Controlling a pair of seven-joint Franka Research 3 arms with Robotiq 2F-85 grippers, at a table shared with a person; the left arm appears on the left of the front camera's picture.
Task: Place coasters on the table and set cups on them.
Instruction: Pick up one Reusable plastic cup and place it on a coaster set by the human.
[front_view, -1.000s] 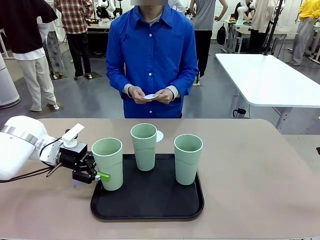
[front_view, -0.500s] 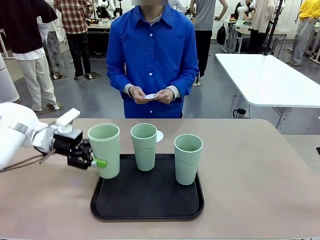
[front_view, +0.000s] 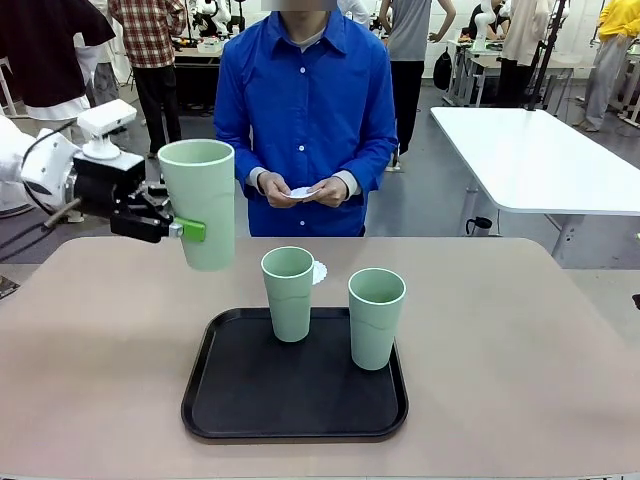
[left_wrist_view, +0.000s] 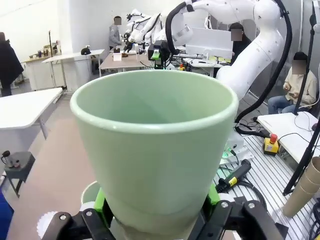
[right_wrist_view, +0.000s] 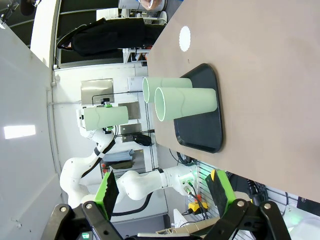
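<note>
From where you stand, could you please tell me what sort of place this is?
Probably a robotics lab hall: a white work table, an emergency-stop button, and bystanders behind.

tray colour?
The tray is black; the front view shows it best.

Rounded black tray (front_view: 262, 402), white table (front_view: 530, 155) far right
</note>
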